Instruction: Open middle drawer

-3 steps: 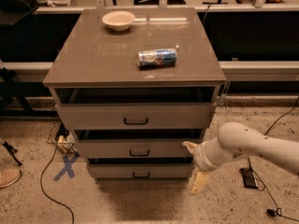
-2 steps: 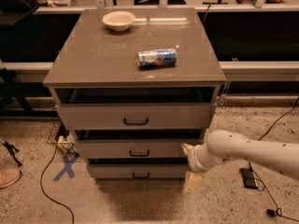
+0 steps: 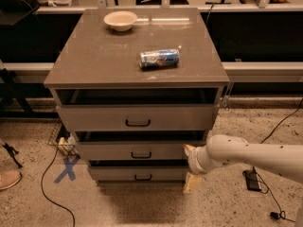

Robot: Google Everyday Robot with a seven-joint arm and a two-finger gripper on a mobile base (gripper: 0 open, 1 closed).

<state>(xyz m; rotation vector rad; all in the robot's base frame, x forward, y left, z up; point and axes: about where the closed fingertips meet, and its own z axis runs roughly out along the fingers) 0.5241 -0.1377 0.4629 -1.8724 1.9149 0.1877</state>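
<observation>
The middle drawer (image 3: 109,151) is the grey-taupe front of medium height with a small black bar handle (image 3: 141,154), set between the taller top drawer (image 3: 94,118) and the short bottom drawer (image 3: 113,174). It stands slightly out, with a dark gap above it. My gripper (image 3: 190,166) is on a white arm coming in from the right. It sits at the drawer stack's right front corner, level with the middle and bottom drawers. Its fingers are spread apart, one fingertip (image 3: 188,148) by the middle drawer's right end and the other lower down. It holds nothing.
The cabinet top (image 3: 94,60) carries a lying can (image 3: 159,58) and a white bowl (image 3: 120,20). Cables and a small black box (image 3: 252,180) lie on the floor at right. A blue X of tape (image 3: 66,168), a cable and a shoe (image 3: 9,178) are at left.
My arm has moved left, bringing the gripper closer to the right front corner of the drawer stack. The drawers have not visibly moved.
</observation>
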